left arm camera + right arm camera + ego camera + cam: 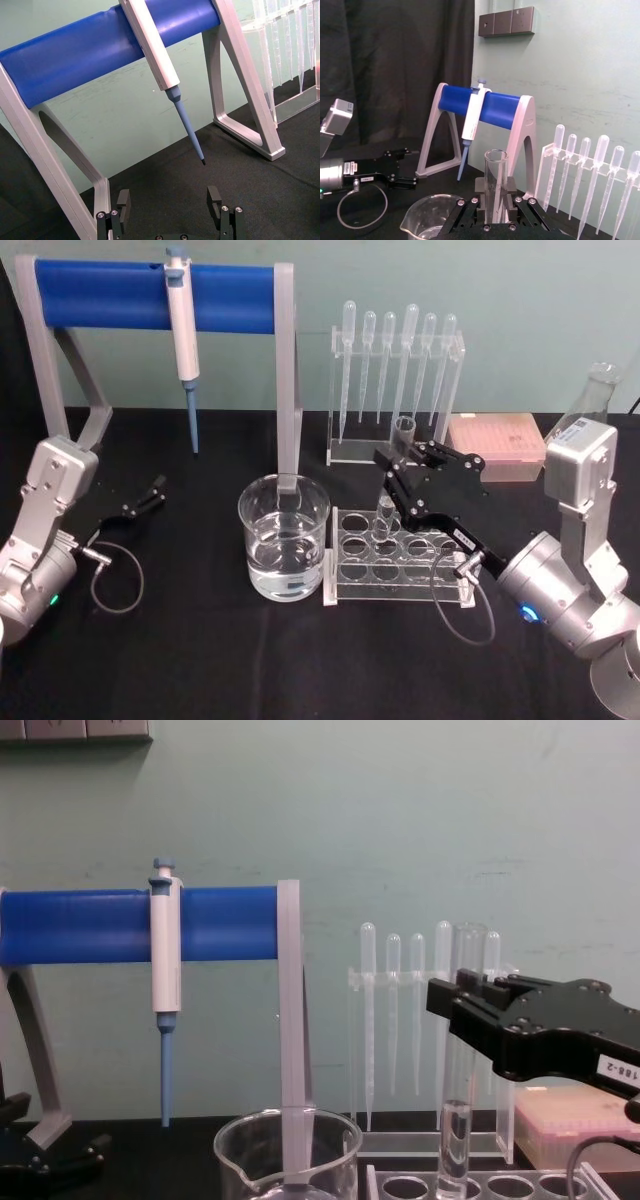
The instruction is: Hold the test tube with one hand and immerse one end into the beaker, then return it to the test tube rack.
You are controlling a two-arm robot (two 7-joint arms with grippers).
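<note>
The test tube (385,512) is a clear glass tube standing upright over the clear tube rack (350,575), its lower end down at the rack's back row of holes. A little liquid shows in its bottom (454,1130). My right gripper (393,475) is shut on the tube's upper half, also seen from the side (455,1005) and from the wrist (495,192), where the tube (496,170) rises between the fingers. The beaker (284,540), part full of water, stands just left of the rack (288,1150). My left gripper (150,492) rests open at the far left (168,200).
A white-and-blue pipettor (182,335) hangs on a blue-barred stand (100,295) behind the beaker. A clear rack of plastic pipettes (395,370), a pink box (497,440) and a glass flask (590,395) stand at the back right. Black cloth covers the table.
</note>
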